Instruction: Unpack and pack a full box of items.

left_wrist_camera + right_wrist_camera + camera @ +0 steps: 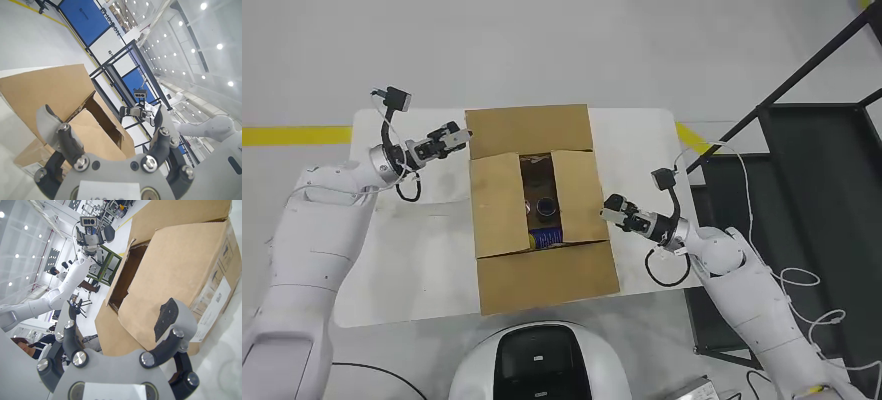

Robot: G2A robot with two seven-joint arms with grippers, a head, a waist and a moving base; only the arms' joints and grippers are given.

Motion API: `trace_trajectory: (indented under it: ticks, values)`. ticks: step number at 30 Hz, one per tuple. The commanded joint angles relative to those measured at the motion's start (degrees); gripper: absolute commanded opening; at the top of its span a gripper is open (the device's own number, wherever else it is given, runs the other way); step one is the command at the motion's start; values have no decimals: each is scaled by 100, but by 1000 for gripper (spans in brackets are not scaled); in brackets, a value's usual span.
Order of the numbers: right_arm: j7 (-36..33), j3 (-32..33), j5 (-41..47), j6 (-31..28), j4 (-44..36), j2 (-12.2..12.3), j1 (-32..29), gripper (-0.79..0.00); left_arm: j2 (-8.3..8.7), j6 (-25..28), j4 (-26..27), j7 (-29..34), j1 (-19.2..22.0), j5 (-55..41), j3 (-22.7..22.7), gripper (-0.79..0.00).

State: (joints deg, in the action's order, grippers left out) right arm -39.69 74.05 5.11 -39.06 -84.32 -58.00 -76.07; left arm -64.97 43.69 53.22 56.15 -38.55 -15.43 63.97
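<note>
One box [542,270] sits open on the tabletop [412,260]. The left gripper [455,135] and the right gripper [609,208] are near its sides, fingers spread wide, holding nothing.

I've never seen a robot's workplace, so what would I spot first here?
The big brown cardboard box in the middle of the white table, its flaps partly open over a dark round thing and something blue. The left arm's open fingers wait by a far corner, the right arm's open fingers at its opposite side.
</note>
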Motion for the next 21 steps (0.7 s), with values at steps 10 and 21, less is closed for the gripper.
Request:
trace_trajectory:
  ticks: [10,21]
  values:
    - [-832,495,1269,1335,81,112,-205,0,-80,-365,-26,-2819,18,3039,-268,0]
    - [-1405,998,1753,2051,-8,229,-916,0,-705,18,-2129,-3725,951,2850,-1066,0]
